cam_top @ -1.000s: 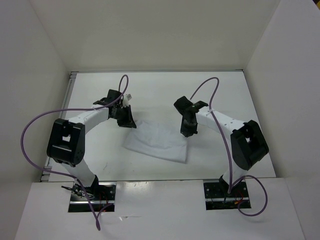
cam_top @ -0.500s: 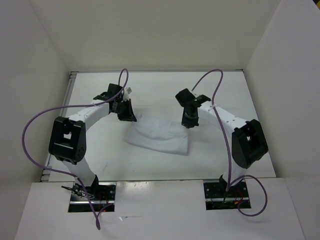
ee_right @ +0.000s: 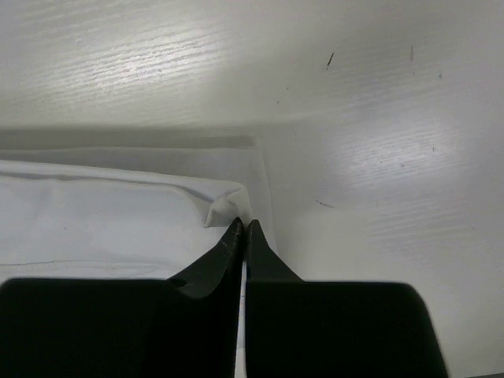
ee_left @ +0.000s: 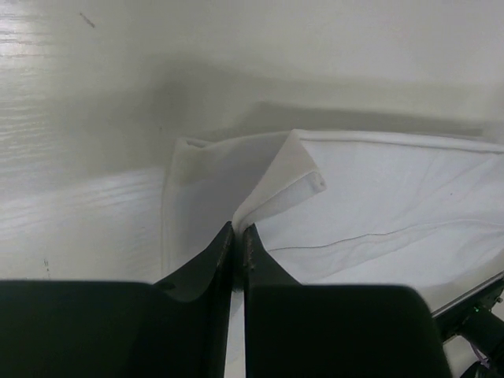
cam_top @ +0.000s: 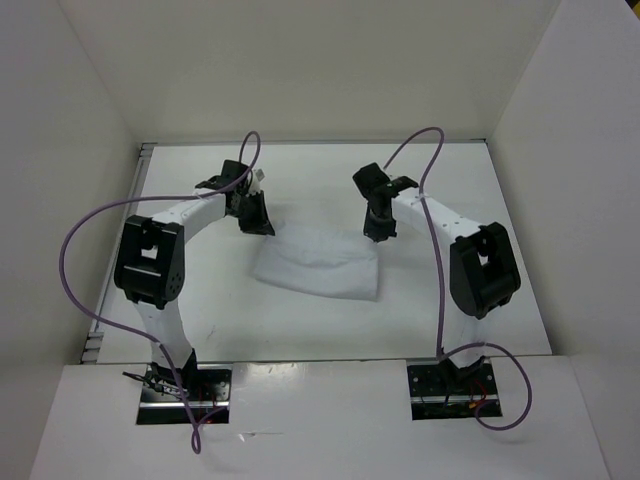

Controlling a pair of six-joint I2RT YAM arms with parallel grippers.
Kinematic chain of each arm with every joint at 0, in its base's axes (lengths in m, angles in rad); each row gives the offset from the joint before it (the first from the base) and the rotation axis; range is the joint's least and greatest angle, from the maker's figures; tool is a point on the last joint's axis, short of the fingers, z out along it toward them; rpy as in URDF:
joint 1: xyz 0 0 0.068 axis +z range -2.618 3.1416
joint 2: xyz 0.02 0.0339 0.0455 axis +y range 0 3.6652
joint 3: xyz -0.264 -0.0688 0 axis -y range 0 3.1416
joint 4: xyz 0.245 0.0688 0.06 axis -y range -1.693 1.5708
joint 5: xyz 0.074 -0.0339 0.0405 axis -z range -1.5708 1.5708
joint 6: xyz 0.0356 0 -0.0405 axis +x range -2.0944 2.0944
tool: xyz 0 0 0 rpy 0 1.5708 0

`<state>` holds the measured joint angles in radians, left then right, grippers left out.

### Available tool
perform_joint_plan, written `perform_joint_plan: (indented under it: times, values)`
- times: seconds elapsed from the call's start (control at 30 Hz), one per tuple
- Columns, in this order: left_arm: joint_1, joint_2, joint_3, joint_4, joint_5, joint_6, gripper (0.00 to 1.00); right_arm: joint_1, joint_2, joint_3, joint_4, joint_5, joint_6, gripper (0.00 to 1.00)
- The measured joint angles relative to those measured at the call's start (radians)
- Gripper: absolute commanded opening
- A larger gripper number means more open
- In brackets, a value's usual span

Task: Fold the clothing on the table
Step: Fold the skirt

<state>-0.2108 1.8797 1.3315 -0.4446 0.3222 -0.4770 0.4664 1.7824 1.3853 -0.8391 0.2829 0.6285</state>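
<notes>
The clothing (cam_top: 318, 268) is a white, wrinkly rectangle lying flat in the middle of the table (cam_top: 460, 170). My left gripper (cam_top: 258, 222) sits at its far left corner. In the left wrist view this gripper (ee_left: 238, 228) is shut on a lifted fold of the clothing (ee_left: 378, 205). My right gripper (cam_top: 377, 233) is at the far right corner. In the right wrist view it (ee_right: 242, 224) is shut with a small raised tuck of the clothing (ee_right: 102, 220) pinched at its tips.
Upright white walls (cam_top: 60, 150) close in the table on the left, back and right. A thin metal edge (cam_top: 143, 160) runs along the left side. Purple cables (cam_top: 75, 240) loop off both arms. The arm bases (cam_top: 180, 385) stand at the near edge.
Both grippers have moved away from the bases toward the back of the table, still shut. The clothing has slid with them, its near edge now farther from the bases.
</notes>
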Motion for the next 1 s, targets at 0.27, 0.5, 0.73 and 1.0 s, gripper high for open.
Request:
perform_joint_plan:
  times: [0.27,0.5,0.73,1.0]
  values:
    - [0.004,0.030,0.008,-0.002,-0.034,-0.008,0.56,-0.010,0.089,0.023,0.023,-0.002,-0.032,0.47]
    - [0.007,-0.110,0.008,-0.048,-0.112,-0.017,0.66,-0.015,-0.016,0.025,0.007,0.047,-0.043,0.59]
    - [0.007,-0.284,-0.115,-0.016,-0.120,0.001,0.66,-0.022,-0.207,-0.166,0.051,-0.039,0.002,0.58]
    - [0.006,-0.244,-0.281,-0.010,-0.131,-0.002,0.65,-0.024,-0.217,-0.357,0.093,-0.164,0.064,0.56]
